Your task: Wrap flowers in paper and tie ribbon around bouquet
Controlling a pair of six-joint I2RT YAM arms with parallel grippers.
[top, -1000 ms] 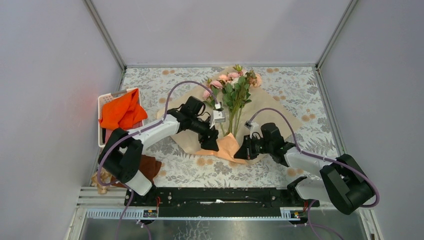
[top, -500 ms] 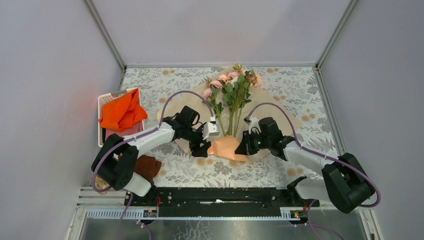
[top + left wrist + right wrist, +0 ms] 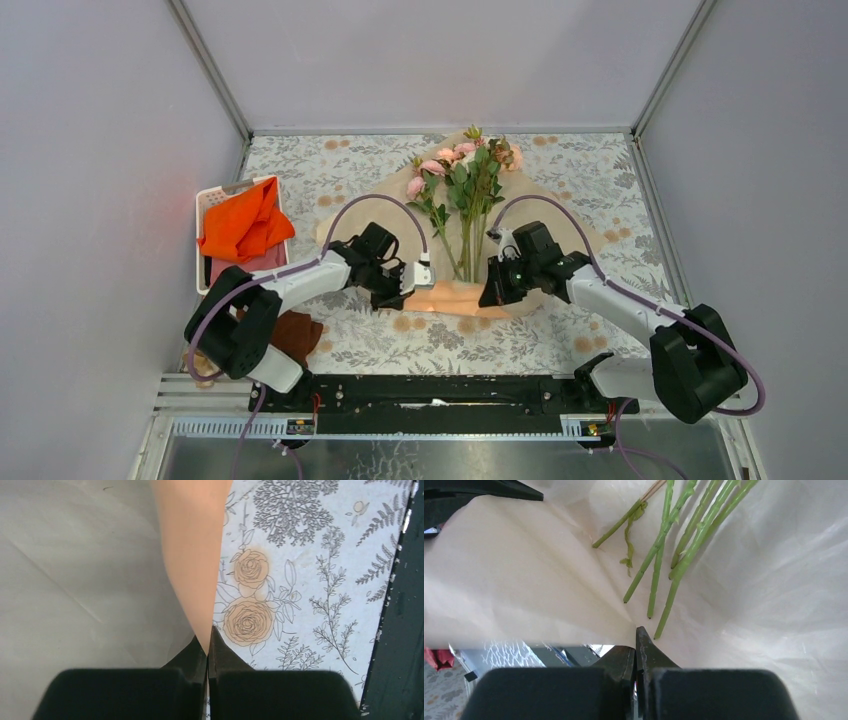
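Nearest, beside the base of the left arm, a dark brown cloth (image 3: 296, 334) lies bunched on the table (image 3: 600, 170), which is covered in a grey leaf print with tan roses. A little farther in, at the middle of the table, the near edge of the paper (image 3: 452, 296) is lifted and folded into a peach ridge that runs left to right between the two pincers. The left gripper (image 3: 410, 288) has its jaws pressed together on the left end of that ridge; in the left wrist view its gripper (image 3: 207, 642) tips meet on a thin edge of the paper (image 3: 192, 555), with the printed table (image 3: 300, 580) to the right of it. The right gripper (image 3: 491, 296) pinches the right end of the ridge in the same way; in the right wrist view its gripper (image 3: 636, 635) jaws are closed tight on the paper (image 3: 524, 580), which rises around them like a pale wall. Just beyond those tips the cut ends of the green stems (image 3: 664, 555) lie on the sheet, fanned slightly apart. At the left edge of the table stands a white basket (image 3: 212, 200) holding a crumpled bright orange cloth (image 3: 245, 225) that spills over its right side; what else lies under it cannot be made out. Farther still, the flowers (image 3: 462, 165) rest on the far part of the spread paper, pink heads and leaves pointing to the far wall, stems running back toward the two grippers.
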